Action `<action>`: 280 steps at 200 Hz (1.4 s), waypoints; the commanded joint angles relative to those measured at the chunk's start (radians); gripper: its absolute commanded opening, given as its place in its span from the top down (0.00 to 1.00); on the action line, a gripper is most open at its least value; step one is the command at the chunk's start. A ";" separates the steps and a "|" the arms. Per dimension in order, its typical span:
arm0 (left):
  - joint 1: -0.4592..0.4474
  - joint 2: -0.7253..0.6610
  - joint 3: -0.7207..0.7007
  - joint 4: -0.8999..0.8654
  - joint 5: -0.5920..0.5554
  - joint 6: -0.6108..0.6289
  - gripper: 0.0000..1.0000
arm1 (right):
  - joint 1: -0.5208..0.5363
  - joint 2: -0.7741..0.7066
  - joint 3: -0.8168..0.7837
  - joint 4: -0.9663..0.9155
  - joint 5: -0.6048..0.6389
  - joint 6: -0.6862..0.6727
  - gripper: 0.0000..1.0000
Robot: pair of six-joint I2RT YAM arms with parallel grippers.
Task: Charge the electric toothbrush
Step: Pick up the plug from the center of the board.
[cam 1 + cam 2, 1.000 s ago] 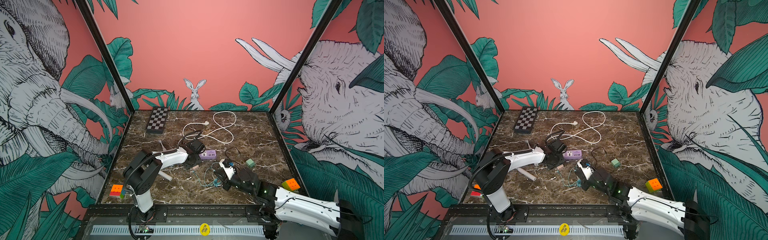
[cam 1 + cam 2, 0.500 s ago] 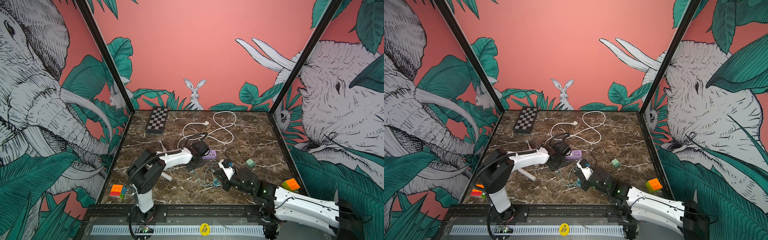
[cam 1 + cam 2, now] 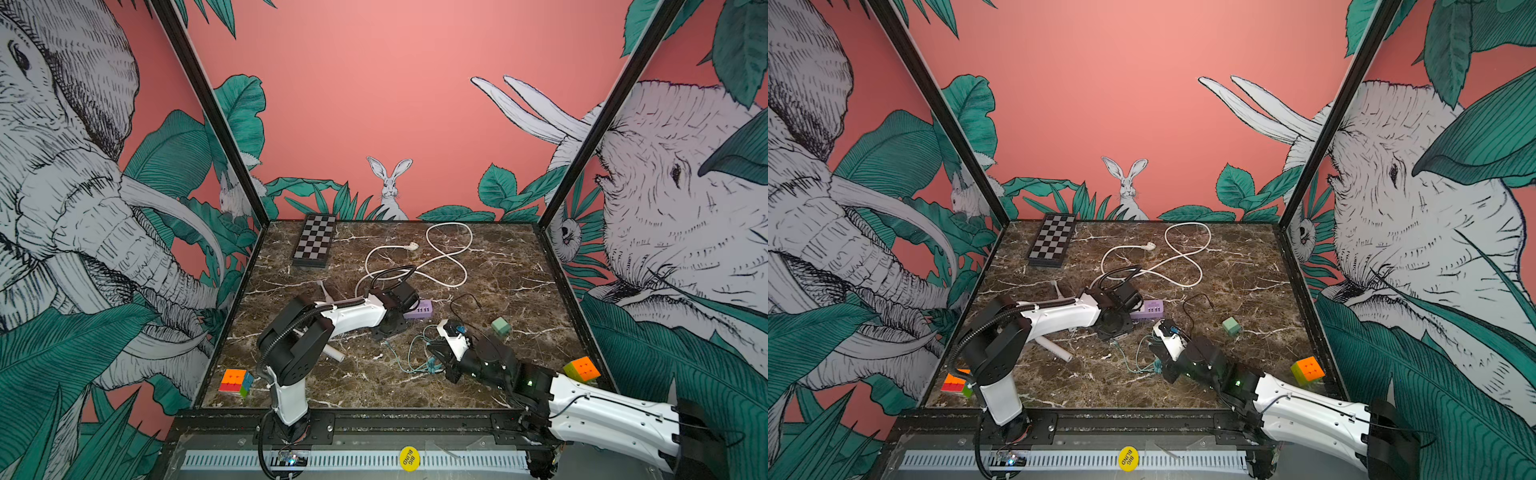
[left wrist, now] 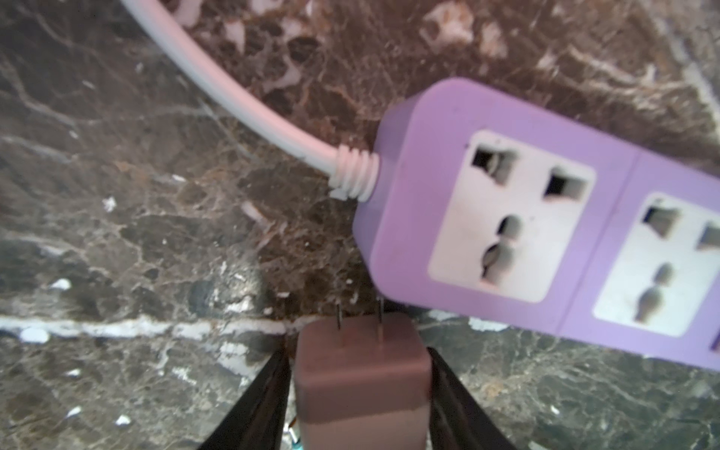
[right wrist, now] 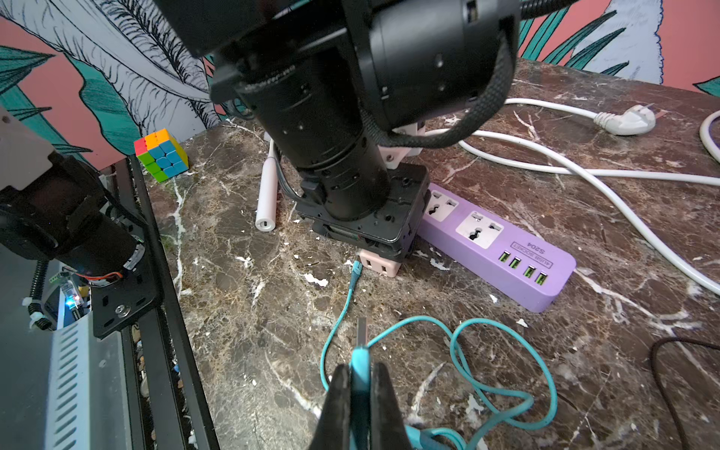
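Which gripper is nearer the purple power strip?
Left. The left gripper, holding the pink adapter, sits at the cord end of the purple power strip; the right gripper, pinching the teal cable, is farther toward the front.

Left pincer [image 4: 356, 366] shifted adapter [image 4: 362, 383] toward power strip [image 4: 428, 128], now just beside its end.

Dark marble surface [image 3: 498, 266]. Purple power strip [image 4: 413, 233] flat just ahead of the left jaws, white toothbrush [image 5: 267, 191] nearby. Teal cable [image 5: 355, 272] looped ahead of the right jaws.
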 commanded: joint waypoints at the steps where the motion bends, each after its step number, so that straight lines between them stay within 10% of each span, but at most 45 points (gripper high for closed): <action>1: 0.001 0.020 0.033 -0.019 -0.017 0.021 0.45 | -0.003 -0.003 0.001 0.023 -0.008 -0.002 1.00; 114: 0.000 0.033 0.016 -0.006 0.003 0.034 0.65 | -0.003 -0.011 -0.016 0.039 -0.010 0.002 1.00; 159: 0.001 -0.028 0.001 -0.006 0.030 0.047 0.93 | -0.003 -0.068 -0.062 0.117 -0.080 -0.010 1.00; 280: 0.022 -0.646 -0.198 0.207 0.077 0.042 1.00 | -0.001 -0.270 -0.212 0.483 -0.439 -0.217 1.00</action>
